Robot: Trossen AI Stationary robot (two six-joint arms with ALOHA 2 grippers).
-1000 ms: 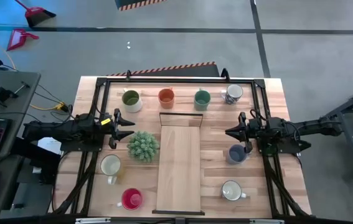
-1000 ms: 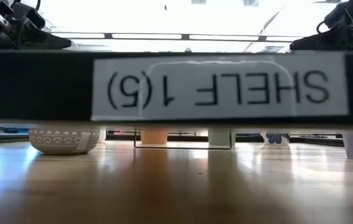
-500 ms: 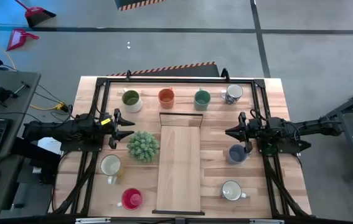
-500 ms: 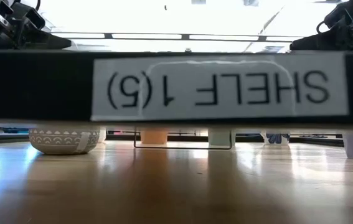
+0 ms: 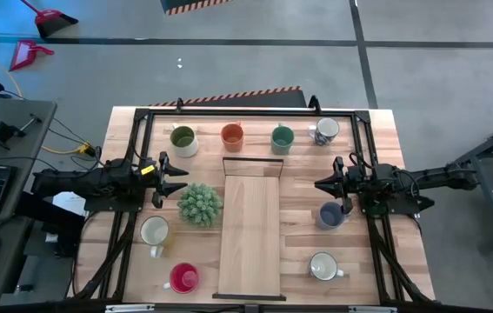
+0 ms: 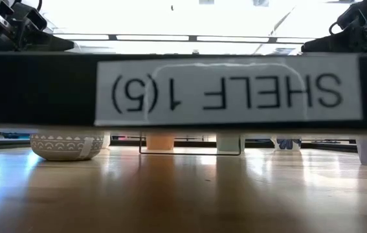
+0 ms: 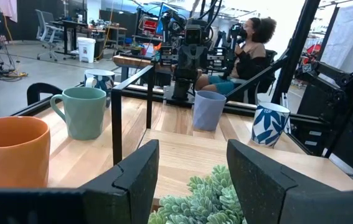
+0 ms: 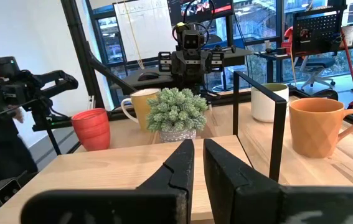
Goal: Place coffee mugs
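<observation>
Nothing on the surface (image 5: 385, 130) has shifted since a second ago: both arms hold exactly where they were, and every mug sits as before. The left hand (image 5: 179, 180) hangs near the left edge with its fingers (image 7: 136, 171) partly open and nothing between them, just beside the spiky potted plant (image 5: 199, 203). The right hand (image 5: 323, 184) waits near the right edge, its fingers (image 8: 179, 163) drawn almost together and holding nothing, just beside the blue-grey mug (image 5: 329, 215). Along the far edge runs a row of four: the olive green mug (image 5: 183, 139), the orange mug (image 5: 232, 135), the teal green mug (image 5: 282, 137) and the patterned white-grey mug (image 5: 325, 130) toward the far right corner. On the left side, nearer the front edge, a cream-white mug (image 5: 154, 232) stands past the plant, and the red mug (image 5: 183, 278) sits closer still to the front edge. Toward the front right corner there's the second cream-white mug (image 5: 323, 267). A light wooden shelf board (image 5: 249, 235) lies down the middle of the surface, well apart from the mugs, with a thin black frame (image 5: 251, 168) at its far end. In the low view a dark bar with a white label (image 6: 227, 90) fills the middle.
</observation>
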